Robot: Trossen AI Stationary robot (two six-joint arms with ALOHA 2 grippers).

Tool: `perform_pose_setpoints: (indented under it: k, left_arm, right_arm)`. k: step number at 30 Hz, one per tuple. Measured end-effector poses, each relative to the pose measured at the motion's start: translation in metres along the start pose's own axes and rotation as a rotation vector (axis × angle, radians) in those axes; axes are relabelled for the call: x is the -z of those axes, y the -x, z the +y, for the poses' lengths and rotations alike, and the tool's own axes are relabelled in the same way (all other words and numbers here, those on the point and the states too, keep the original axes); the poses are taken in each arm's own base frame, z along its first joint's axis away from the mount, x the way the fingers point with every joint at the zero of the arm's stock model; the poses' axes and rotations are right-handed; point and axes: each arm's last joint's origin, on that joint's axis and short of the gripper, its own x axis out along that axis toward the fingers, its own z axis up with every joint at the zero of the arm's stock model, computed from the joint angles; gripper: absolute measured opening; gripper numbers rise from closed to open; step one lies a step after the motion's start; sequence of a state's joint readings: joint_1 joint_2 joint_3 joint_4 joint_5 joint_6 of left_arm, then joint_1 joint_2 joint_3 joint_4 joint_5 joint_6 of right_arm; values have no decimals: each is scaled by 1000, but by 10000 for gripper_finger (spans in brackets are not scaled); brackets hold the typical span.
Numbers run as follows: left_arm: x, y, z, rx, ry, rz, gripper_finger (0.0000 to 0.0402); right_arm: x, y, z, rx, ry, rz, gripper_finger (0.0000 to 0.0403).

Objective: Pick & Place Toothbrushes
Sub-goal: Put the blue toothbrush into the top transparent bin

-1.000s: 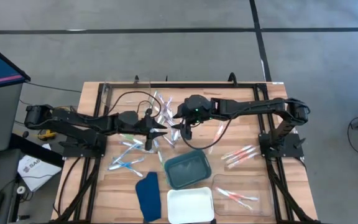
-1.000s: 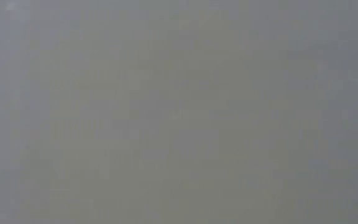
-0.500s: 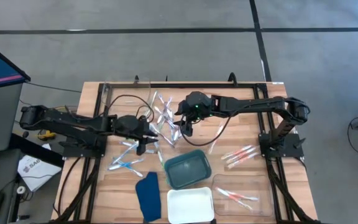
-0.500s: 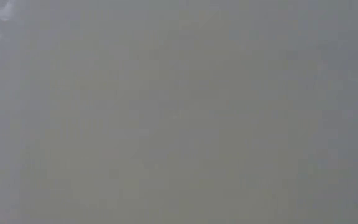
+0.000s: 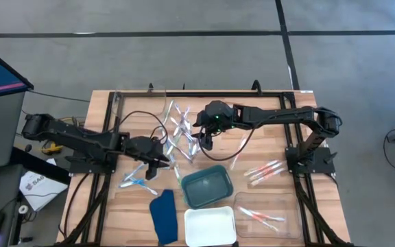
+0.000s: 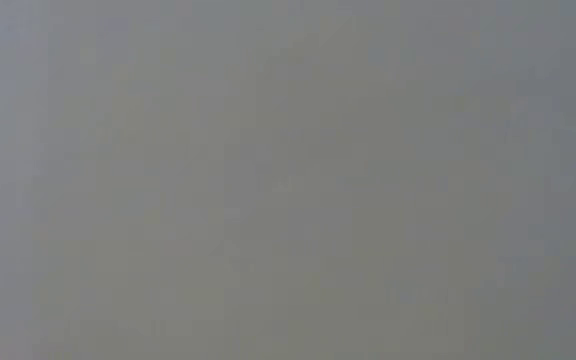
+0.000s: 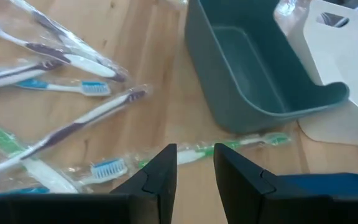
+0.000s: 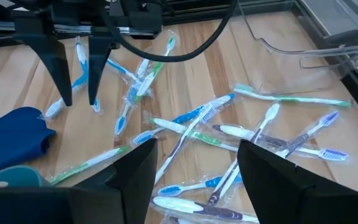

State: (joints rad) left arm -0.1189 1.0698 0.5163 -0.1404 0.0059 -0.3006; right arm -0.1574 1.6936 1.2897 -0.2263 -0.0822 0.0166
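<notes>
Wrapped toothbrushes [image 5: 177, 128] lie loose on the wooden table in a heap at its middle [image 8: 229, 134]. More lie nearer the left [image 5: 137, 180], and pink ones [image 5: 265, 171] at the right. My left gripper [image 5: 155, 167] hovers open over the left group. In its wrist view [image 7: 194, 171] a green toothbrush [image 7: 253, 141] lies flat on the table just beyond the fingertips, beside the teal tray [image 7: 253, 68]. My right gripper [image 5: 204, 144] hangs part open above the heap [image 8: 197, 168], with nothing between its fingers. The low view shows only flat grey.
The teal tray [image 5: 206, 186] stands near the table's middle front, a white tray [image 5: 210, 226] in front of it at the near edge. A dark blue cloth-like piece [image 5: 162, 214] lies left of them. A clear tray [image 5: 269, 214] with pink toothbrushes is at the near right.
My left gripper has gone from beside the heap toward the table's near edge and a little left, turning and tipping downward over the left group of toothbrushes. Its fingers have kept the same gap. The toothbrushes have not stirred.
</notes>
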Motion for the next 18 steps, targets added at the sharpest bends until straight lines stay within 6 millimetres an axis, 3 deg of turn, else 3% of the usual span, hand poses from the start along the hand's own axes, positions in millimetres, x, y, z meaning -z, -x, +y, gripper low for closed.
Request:
perform_pose_setpoints:
  k: [18]
  left_arm:
    - [3,0,-4,12,-10,27,102]
  right_arm:
    - [11,0,2,-2,-9,120,216]
